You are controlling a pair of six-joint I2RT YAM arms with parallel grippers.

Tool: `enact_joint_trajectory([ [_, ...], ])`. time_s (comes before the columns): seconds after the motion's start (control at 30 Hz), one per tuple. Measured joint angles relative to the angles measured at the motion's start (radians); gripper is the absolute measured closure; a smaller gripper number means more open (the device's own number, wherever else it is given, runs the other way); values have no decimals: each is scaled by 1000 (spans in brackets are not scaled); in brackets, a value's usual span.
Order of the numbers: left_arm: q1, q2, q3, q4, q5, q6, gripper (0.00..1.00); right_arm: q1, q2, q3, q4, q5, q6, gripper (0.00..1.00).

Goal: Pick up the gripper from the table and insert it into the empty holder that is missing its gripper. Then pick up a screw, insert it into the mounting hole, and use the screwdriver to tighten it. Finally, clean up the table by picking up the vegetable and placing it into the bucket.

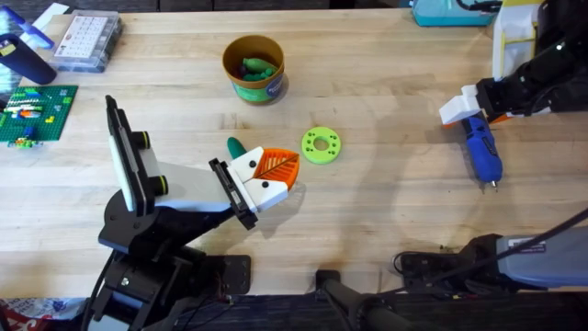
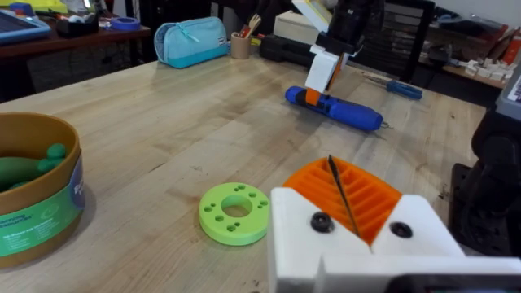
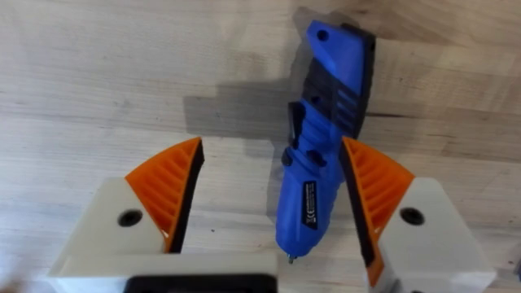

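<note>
The blue screwdriver (image 1: 482, 153) lies on the table at the right, bit toward the front edge. My right gripper (image 3: 273, 191) is open just above it, and the screwdriver (image 3: 321, 138) lies between the orange pads, nearer one of them. My left gripper (image 1: 268, 175) hovers mid-table, shut, with its orange pads (image 2: 358, 191) pressed together on nothing. The yellow-orange bucket (image 1: 254, 67) with a green band stands farther back and holds green vegetables (image 1: 257, 66). A small dark-green piece (image 1: 236, 145) shows beside the left gripper; I cannot tell what it is. The screw is out of view.
A lime-green disc with holes (image 1: 321, 145) lies right of the left gripper. A green brick plate (image 1: 32, 112) and a clear parts box (image 1: 87, 41) sit at the far left. A white and yellow frame (image 1: 514, 37) stands at the back right.
</note>
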Motion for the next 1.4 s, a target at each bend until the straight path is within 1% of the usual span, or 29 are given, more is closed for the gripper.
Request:
enact_joint_trajectory([
  [0.13, 0, 0, 0, 0, 0, -1, 984, -2, 12, 0, -2, 1, 1, 20],
  [0.33, 0, 0, 0, 0, 0, -1, 984, -1, -12, 12, 1, 6, 9, 20],
  [0.53, 0, 0, 0, 0, 0, 0, 984, -1, -25, 28, 50, 19, 9, 20],
  [0.7, 0, 0, 0, 0, 0, -1, 984, -12, -18, 28, 36, 20, 9, 20],
  [0.87, 0, 0, 0, 0, 0, -1, 984, -62, 14, 28, 45, 20, 9, 20],
  [1.03, 0, 0, 0, 0, 0, -1, 984, -110, 76, 28, 57, 20, 8, 20],
  [1.27, 0, 0, 0, 0, 0, -1, 984, -113, 170, 28, 96, 19, 8, 21],
  [1.4, 0, 0, 0, 0, 0, -1, 984, -113, 190, 28, 91, 22, 8, 57],
])
